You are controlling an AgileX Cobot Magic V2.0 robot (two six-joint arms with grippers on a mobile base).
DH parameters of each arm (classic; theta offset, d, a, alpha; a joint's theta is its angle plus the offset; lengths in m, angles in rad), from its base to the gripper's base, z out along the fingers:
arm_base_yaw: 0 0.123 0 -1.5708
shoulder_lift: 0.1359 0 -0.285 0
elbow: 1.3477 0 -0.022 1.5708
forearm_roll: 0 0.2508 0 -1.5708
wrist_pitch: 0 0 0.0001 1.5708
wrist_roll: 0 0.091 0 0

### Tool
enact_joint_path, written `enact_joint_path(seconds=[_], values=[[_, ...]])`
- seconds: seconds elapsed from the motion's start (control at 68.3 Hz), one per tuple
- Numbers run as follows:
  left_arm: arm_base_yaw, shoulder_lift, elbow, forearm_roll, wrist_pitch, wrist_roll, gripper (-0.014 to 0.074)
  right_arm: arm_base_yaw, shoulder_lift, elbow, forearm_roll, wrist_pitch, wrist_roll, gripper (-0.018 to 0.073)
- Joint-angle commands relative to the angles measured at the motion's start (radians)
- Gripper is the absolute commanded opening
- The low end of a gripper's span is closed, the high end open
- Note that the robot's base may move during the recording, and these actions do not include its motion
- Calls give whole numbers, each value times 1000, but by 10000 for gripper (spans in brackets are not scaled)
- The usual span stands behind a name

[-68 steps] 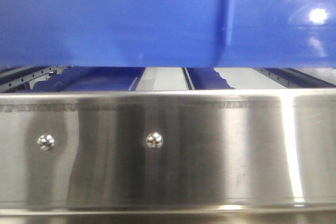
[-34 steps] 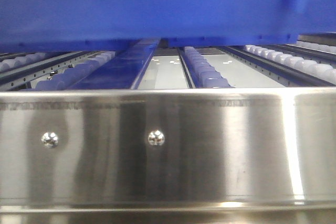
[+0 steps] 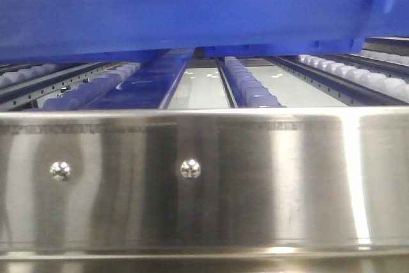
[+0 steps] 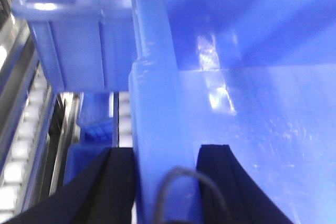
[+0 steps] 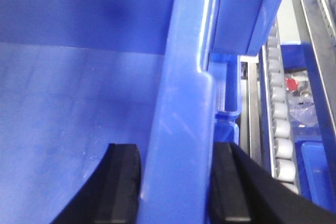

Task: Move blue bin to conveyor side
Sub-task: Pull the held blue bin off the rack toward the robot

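A steel panel (image 3: 204,183) with two screws (image 3: 188,169) spans the foreground; roller lanes (image 3: 252,84) run behind it. The blue bin (image 3: 192,4) sits above those lanes; I cannot tell whether it touches them. My left fingers (image 4: 118,179) are clamped on one bin wall, one finger on each face; my right fingers (image 5: 123,182) grip the opposite wall likewise. Beyond my right outer finger lies a second blue bin (image 5: 252,14). Compared with earlier, the bin's underside sits higher; more of the rollers is uncovered.
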Motion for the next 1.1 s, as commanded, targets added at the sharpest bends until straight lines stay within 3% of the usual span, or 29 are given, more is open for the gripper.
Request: enact_joint_path(seconds=[0.0, 0.366, 1.083], values=[[-4, -22, -17, -40, -114, 24, 0, 1, -25, -14, -10, -110, -20, -78], [-4, -22, -17, -36, -186, 24, 0, 1, -25, -14, -10, -110, -20, -78], [-4, -22, -17, -36, -189, 24, 0, 1, -25, -14, -10, -110, -20, -78]])
